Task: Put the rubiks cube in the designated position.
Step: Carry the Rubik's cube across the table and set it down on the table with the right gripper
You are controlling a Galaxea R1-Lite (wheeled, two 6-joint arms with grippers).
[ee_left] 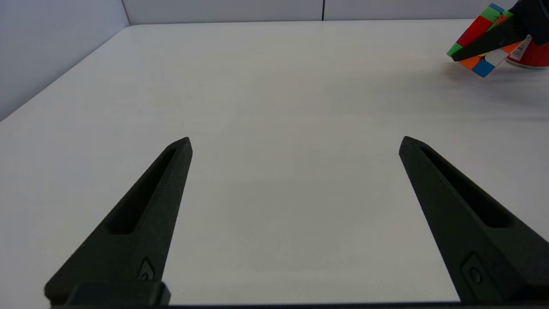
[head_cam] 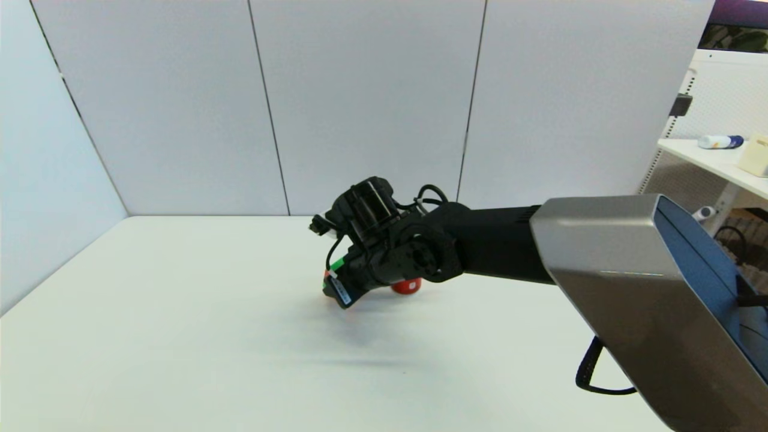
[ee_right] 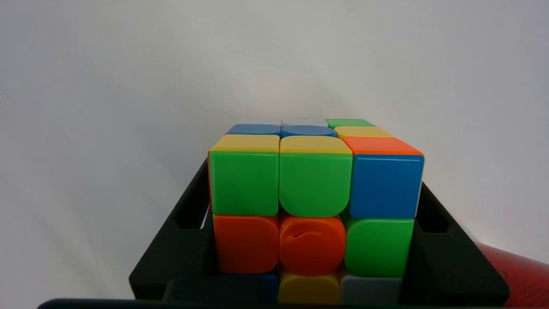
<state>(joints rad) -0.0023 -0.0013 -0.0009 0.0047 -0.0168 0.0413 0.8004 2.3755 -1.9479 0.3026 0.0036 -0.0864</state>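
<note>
The red can (ee_left: 532, 56) is the only obstacle, standing just behind the right gripper (ee_right: 313, 240) and its cube (ee_right: 313, 197). All round the can the table (head_cam: 180, 336) lies bare up to the wall panels (head_cam: 360, 102).

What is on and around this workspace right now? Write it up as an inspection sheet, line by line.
Surface: white table, plain and unmarked.
Job's things: rubiks cube clamped in the right gripper, tilted and lifted off the table in the left wrist view; designated position cannot be told apart from bare tabletop.
Clutter: red can standing just behind the cube.
Grippers: right gripper shut on the cube near table centre; left gripper open, low over bare table, holding nothing.
Cables: black cable loops at the right wrist; another cable under the right arm's grey link.
Surroundings: white panel walls; side shelf with a bottle.
</note>
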